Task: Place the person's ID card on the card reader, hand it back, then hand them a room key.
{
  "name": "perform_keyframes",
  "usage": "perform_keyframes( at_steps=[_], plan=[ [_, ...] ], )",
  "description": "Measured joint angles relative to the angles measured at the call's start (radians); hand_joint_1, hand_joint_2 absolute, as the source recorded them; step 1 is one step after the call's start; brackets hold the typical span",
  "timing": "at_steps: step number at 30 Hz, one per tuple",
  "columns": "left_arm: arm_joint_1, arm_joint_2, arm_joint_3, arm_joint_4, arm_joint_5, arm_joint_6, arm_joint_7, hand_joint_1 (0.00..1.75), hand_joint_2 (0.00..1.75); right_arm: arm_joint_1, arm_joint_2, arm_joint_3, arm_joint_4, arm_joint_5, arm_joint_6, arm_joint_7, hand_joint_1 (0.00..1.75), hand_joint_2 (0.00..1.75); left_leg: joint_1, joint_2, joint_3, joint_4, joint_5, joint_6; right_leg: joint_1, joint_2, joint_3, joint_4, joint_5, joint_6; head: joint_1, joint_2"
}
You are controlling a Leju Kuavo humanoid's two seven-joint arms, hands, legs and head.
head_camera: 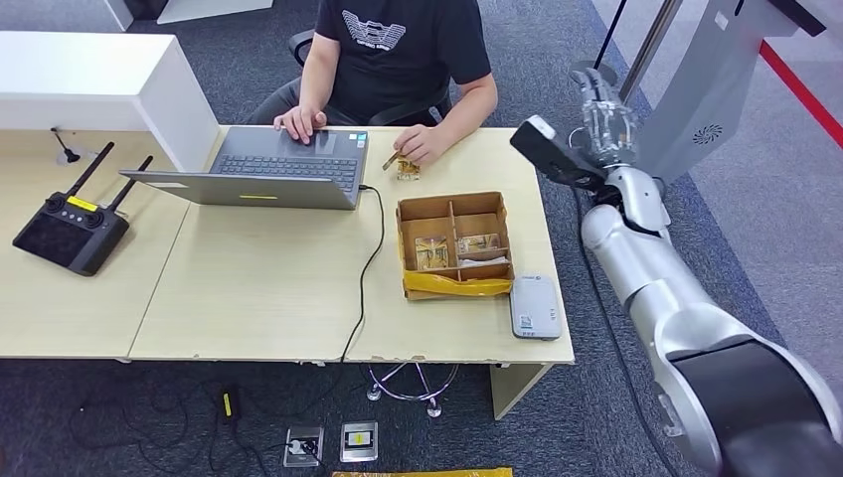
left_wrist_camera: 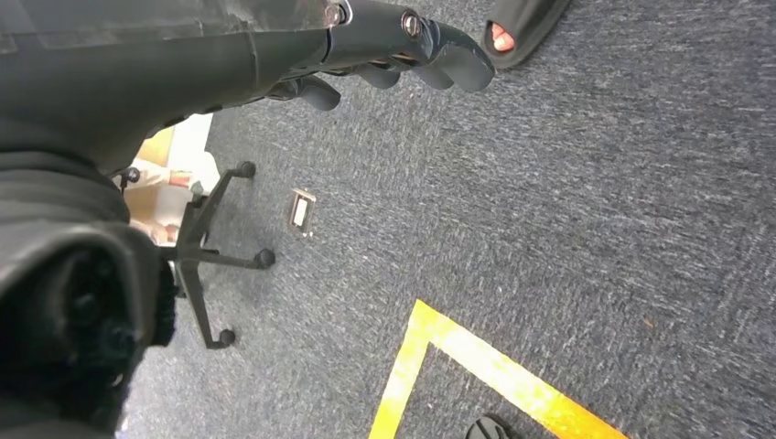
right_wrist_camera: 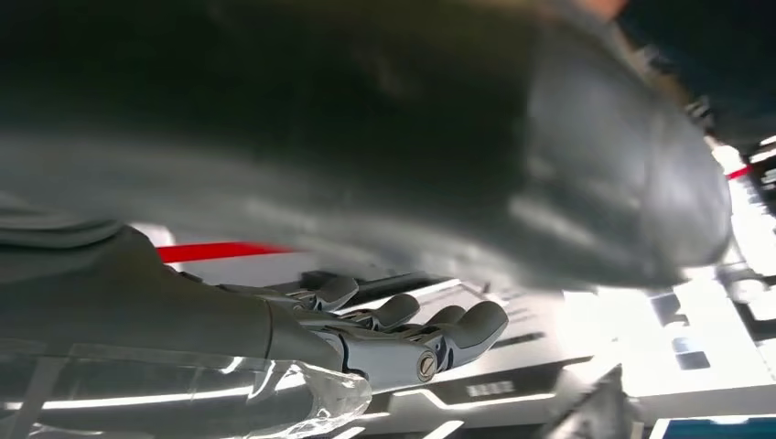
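A person in a black T-shirt sits behind the table and holds a small tan card [head_camera: 392, 159] in one hand [head_camera: 422, 144], just above the tabletop. A grey-white card reader [head_camera: 535, 306] lies near the table's front right corner. Behind it stands a cardboard box [head_camera: 453, 204] with compartments that hold cards. My right hand [head_camera: 602, 111] is raised beside the table's far right edge, fingers [right_wrist_camera: 403, 325] stretched out and holding nothing. My left hand [left_wrist_camera: 393, 50] hangs over the carpet with nothing in it.
An open laptop [head_camera: 288, 169] has the person's other hand on it, and its cable runs across the table [head_camera: 249, 298]. A black remote controller [head_camera: 70, 231] lies at the left. A white counter [head_camera: 89, 79] rises at the back left. A chair base [left_wrist_camera: 206, 247] and yellow floor tape [left_wrist_camera: 476, 361] lie below.
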Motion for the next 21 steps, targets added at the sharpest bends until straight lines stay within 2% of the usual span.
perform_keyframes(
  at_steps=[3,7,10,12,15,21],
  plan=[
    [0.002,0.0,0.0,0.0,0.001,0.0,0.0,0.0,0.0,-0.013,-0.074,-0.044,0.014,-0.031,0.027,0.002,0.0,0.0,0.0,0.001,0.0,0.0,0.0,0.0,0.0,0.001,-0.001,0.0,0.0,0.0,0.0,0.0],
    [0.0,-0.001,0.0,0.0,0.01,-0.001,0.0,0.0,0.0,-0.016,-0.17,-0.102,0.043,-0.093,0.095,0.122,0.0,0.0,0.0,0.002,0.001,0.0,-0.001,0.0,0.0,0.001,-0.001,-0.001,0.0,0.0,-0.001,0.0],
    [0.005,-0.001,0.0,0.0,0.017,-0.002,0.001,0.0,0.0,0.005,-0.275,-0.163,0.073,-0.179,0.155,0.2,0.0,0.0,0.0,-0.003,0.0,0.001,-0.001,0.001,0.0,-0.003,-0.001,-0.001,0.0,0.0,0.0,0.0],
    [0.009,-0.001,0.001,0.0,0.021,-0.001,0.001,0.0,0.0,0.045,-0.343,-0.206,0.088,-0.228,0.169,0.249,0.0,0.0,0.0,-0.003,-0.001,0.0,-0.002,0.001,0.0,-0.003,0.0,-0.002,0.0,0.0,0.0,0.0],
    [0.007,-0.001,0.001,0.0,0.025,0.0,0.004,0.0,0.0,0.125,-0.422,-0.262,0.105,-0.274,0.171,0.276,0.0,0.0,0.0,-0.001,-0.001,0.0,-0.003,0.002,0.0,-0.001,-0.001,-0.002,0.0,0.0,-0.001,0.0],
    [0.002,-0.005,0.003,0.0,0.029,0.003,0.01,0.0,0.0,0.29,-0.52,-0.367,0.133,-0.4,0.16,0.344,0.0,0.0,0.002,0.0,0.0,0.0,-0.003,0.003,0.002,-0.001,0.0,-0.003,-0.001,0.0,0.0,0.0]
  ],
)
